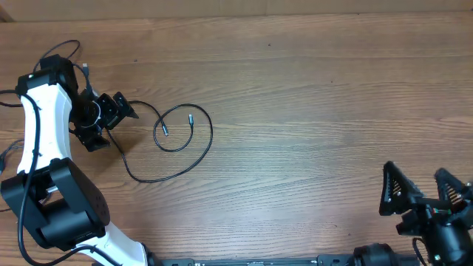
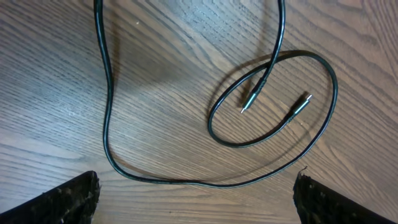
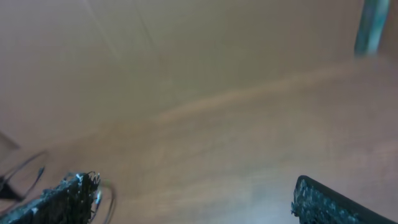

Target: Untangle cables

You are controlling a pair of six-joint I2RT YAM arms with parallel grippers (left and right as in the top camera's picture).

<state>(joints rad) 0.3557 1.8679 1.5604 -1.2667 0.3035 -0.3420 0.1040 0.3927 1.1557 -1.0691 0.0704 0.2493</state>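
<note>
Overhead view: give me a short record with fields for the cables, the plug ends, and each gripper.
cables: thin black cord lying loose on the wooden table, curled in a loop, no tight knot visible
plug ends: two, silver-tipped, inside the loop, apart
left gripper: open, empty, beside the cord's left stretch
right gripper: open, empty, at the table's far right, away from the cables

No writing I can read.
In my views no letters, numbers, labels or brand marks show on the cables [image 2: 109, 87] or the table [image 1: 310, 96]; my right wrist view is too blurred to tell.
</note>
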